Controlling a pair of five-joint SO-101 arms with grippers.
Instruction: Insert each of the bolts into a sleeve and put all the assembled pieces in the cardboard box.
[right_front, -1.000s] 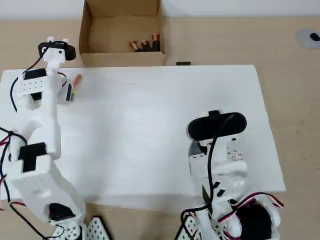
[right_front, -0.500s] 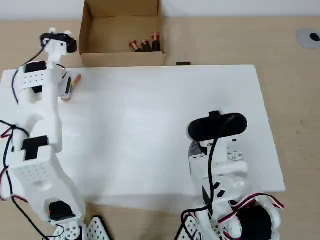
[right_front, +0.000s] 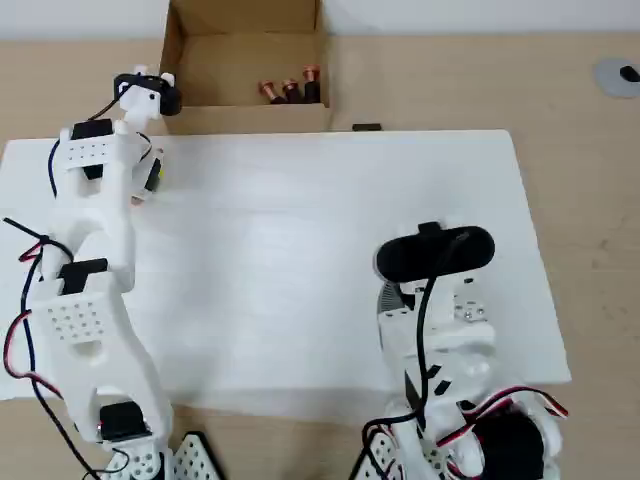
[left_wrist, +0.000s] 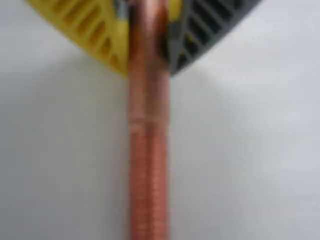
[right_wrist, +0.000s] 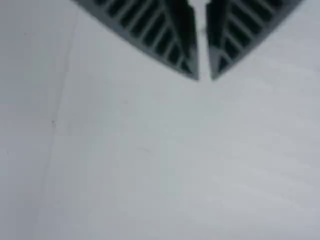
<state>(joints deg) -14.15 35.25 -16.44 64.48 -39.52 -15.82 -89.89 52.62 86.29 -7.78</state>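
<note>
One copper-coloured bolt is clamped by its upper end in the left gripper, whose yellow and grey jaws are closed on the smooth stretch, while the threaded stretch juts out free over the white sheet. It looks like metal, so probably stiff, small and light, and not fragile. It is also round and slick, so it is apt to pivot or slip in a hold taken this near one end. A hold nearer the middle, on the smooth part and not the threads, would likely be steadier. In the high view the left arm stands at the sheet's far left corner, just before the front left corner of the cardboard box. Three like pieces lie inside against the box's front wall. Well apart, the right gripper holds nothing, its jaws drawn together to a thin slit above the sheet.
</note>
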